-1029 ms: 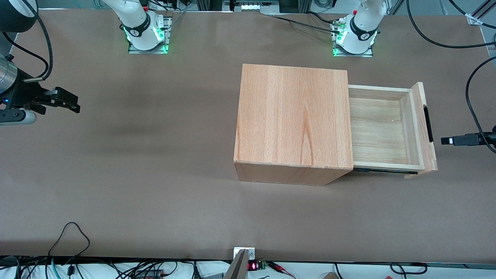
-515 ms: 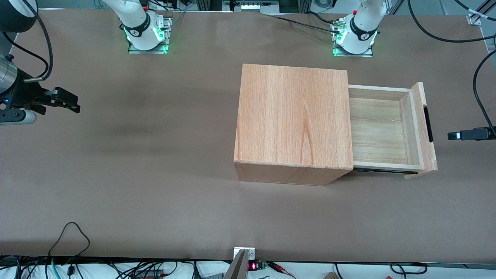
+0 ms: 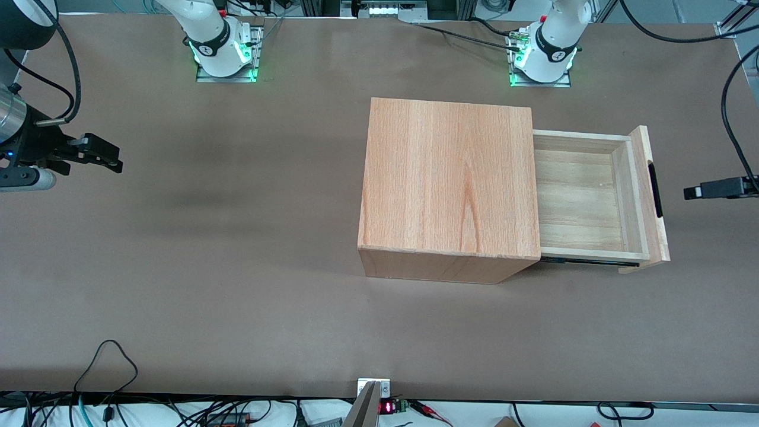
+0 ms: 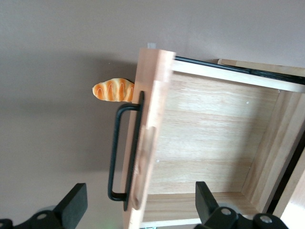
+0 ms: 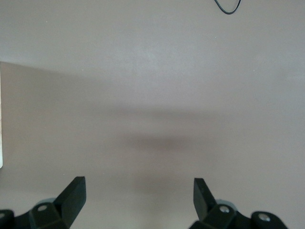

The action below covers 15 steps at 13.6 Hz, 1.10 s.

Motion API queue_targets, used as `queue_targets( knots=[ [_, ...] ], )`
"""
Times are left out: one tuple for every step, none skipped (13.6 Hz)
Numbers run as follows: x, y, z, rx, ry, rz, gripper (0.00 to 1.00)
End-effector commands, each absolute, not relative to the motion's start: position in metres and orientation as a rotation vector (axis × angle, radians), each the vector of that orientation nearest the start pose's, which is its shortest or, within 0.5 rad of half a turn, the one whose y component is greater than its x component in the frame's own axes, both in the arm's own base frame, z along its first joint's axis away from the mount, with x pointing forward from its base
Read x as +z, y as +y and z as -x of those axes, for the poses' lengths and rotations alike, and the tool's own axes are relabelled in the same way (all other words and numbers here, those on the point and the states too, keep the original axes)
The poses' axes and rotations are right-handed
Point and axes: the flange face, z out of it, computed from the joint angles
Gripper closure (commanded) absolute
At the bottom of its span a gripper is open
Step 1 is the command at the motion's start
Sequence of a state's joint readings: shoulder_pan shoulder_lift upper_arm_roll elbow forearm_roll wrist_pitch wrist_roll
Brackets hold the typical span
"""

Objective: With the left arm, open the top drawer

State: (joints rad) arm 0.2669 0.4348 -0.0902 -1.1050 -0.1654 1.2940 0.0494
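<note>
One wooden cabinet [image 3: 447,181] stands on the table. It has one top drawer [image 3: 584,201] with one black handle [image 3: 654,190]. One toy bread loaf [image 4: 113,90] lies beside the drawer front. One gripper [image 3: 694,192] hovers near the handle, its two fingers [image 4: 74,205] spread apart.

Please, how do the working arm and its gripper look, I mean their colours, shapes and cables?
The left arm is white and rounded, with a black band and green light at its base. A black cable loops near it. The gripper has two black, flat, wedge-shaped fingers on a black body with small silver screws; it is in front of the top drawer.
</note>
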Motion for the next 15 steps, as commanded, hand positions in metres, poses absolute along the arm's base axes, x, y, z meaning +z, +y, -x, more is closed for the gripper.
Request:
queue_targets(
  knots=[
    [0.586, 0.074, -0.629, 0.343, -0.139, 3.296, 0.00],
    [0.591, 0.060, -0.628, 0.345, -0.122, 3.292, 0.00],
    [0.596, 0.051, -0.626, 0.332, -0.110, 3.290, 0.00],
    [0.602, 0.041, -0.624, 0.329, -0.084, 3.287, 0.00],
    [0.607, 0.030, -0.622, 0.321, -0.055, 3.286, 0.00],
    [0.610, 0.022, -0.621, 0.313, -0.048, 3.274, 0.00],
    [0.612, 0.013, -0.620, 0.311, -0.044, 3.266, 0.00],
    [0.613, 0.008, -0.619, 0.320, -0.045, 3.263, 0.00],
    [0.613, 0.007, -0.618, 0.326, -0.052, 3.262, 0.00],
    [0.613, 0.003, -0.618, 0.329, -0.040, 3.261, 0.00],
    [0.612, -0.002, -0.618, 0.335, -0.030, 3.258, 0.00],
    [0.612, -0.011, -0.616, 0.350, -0.029, 3.253, 0.00],
    [0.613, -0.024, -0.614, 0.369, -0.040, 3.244, 0.00],
    [0.615, -0.037, -0.612, 0.370, -0.055, 3.235, 0.00],
    [0.617, -0.046, -0.610, 0.366, -0.050, 3.217, 0.00]
  ],
)
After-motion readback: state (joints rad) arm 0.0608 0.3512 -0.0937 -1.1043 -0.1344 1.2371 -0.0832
